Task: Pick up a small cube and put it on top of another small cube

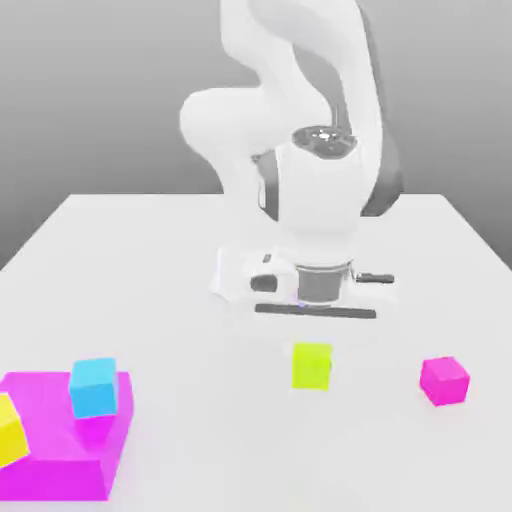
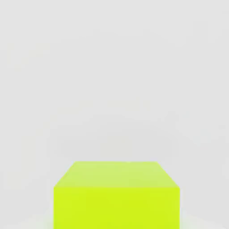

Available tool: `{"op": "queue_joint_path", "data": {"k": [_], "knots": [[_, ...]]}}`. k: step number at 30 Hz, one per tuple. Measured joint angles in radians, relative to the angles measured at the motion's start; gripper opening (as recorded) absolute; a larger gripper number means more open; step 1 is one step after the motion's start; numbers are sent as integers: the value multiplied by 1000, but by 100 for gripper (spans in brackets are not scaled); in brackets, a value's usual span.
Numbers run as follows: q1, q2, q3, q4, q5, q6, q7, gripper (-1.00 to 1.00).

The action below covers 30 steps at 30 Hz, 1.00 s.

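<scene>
Arm (image 1: 300, 150) is hanging behind the lime cube (image 1: 312, 366), which is sitting on the worktop (image 1: 200, 300), apparently not gripped; jaws open around it. Pink cube (image 1: 444, 380) is lying well apart toward the exterior view's right. Step: reaching for the grasp. Next calls for closing the jaws and lifting.

The lime cube (image 2: 116, 197) is cut off by the hand view's edge, so its lower part is not seen. In the exterior view, the yellow cube (image 1: 10, 430) is clipped by the picture's left edge, and part of the flat magenta block (image 1: 60, 465) is covered by it and by the cyan cube (image 1: 93, 387). The arm's upper links (image 1: 290, 60) are cut by the top edge.
</scene>
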Motion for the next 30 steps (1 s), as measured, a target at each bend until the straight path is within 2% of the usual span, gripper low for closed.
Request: {"op": "queue_joint_path", "data": {"k": [14, 20, 29, 30], "knots": [[313, 0, 140, 96, 4, -106, -74, -100], [319, 60, 130, 115, -48, -63, -41, -100], [335, 208, 91, 119, -176, 70, 52, -100], [340, 224, 83, 119, -189, 83, 61, 100]]}}
